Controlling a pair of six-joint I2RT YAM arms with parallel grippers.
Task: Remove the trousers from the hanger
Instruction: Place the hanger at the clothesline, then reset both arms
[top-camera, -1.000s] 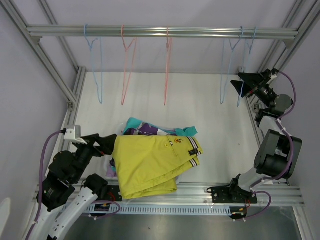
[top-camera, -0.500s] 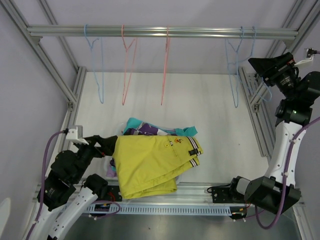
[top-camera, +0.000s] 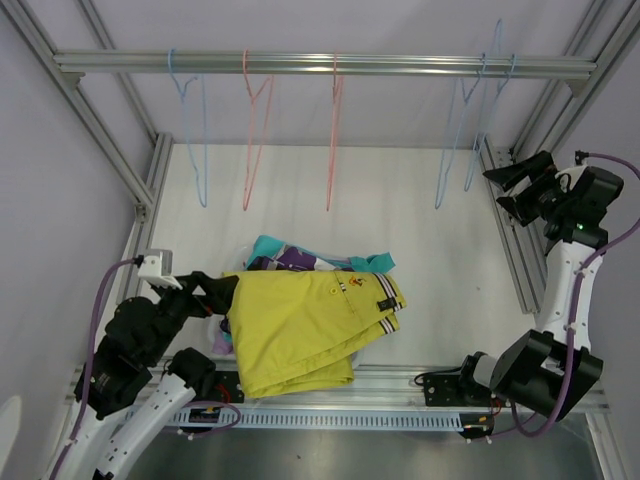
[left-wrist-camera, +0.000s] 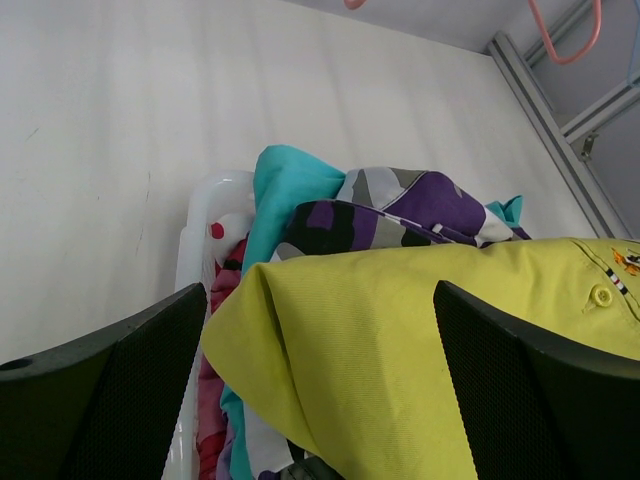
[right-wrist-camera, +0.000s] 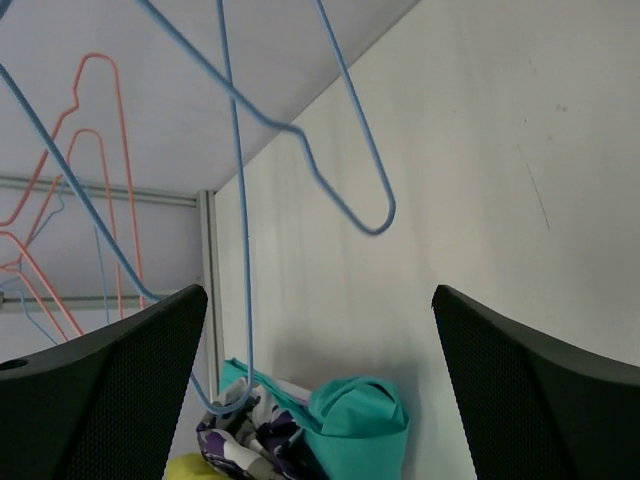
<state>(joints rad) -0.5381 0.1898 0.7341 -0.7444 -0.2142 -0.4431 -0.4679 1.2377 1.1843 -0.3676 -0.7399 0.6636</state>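
The trousers lie in a pile (top-camera: 310, 315) at the table's near middle. The mustard yellow pair (top-camera: 300, 325) is on top, with teal (top-camera: 372, 263) and camouflage (top-camera: 290, 260) showing behind it. My left gripper (top-camera: 215, 290) is open at the yellow pair's left edge. In the left wrist view the yellow cloth (left-wrist-camera: 400, 340) lies between the spread fingers (left-wrist-camera: 100, 390), with the camouflage (left-wrist-camera: 400, 200), teal (left-wrist-camera: 285, 180) and pink-red (left-wrist-camera: 215, 400) pairs behind. Lilac shows at the pile's left edge. My right gripper (top-camera: 510, 185) is open and empty, raised beside two bare blue hangers (top-camera: 470, 130).
A rail (top-camera: 320, 65) spans the back with a blue hanger (top-camera: 190, 130) and two pink hangers (top-camera: 255, 130), all bare. A white container rim (left-wrist-camera: 205, 200) shows under the pile. Metal frame posts (top-camera: 505, 220) line both sides. The blue hangers (right-wrist-camera: 340, 170) hang close before the right wrist.
My right arm rose toward the rail, then came down and back left. The two right blue hangers swung. My left arm barely moved.
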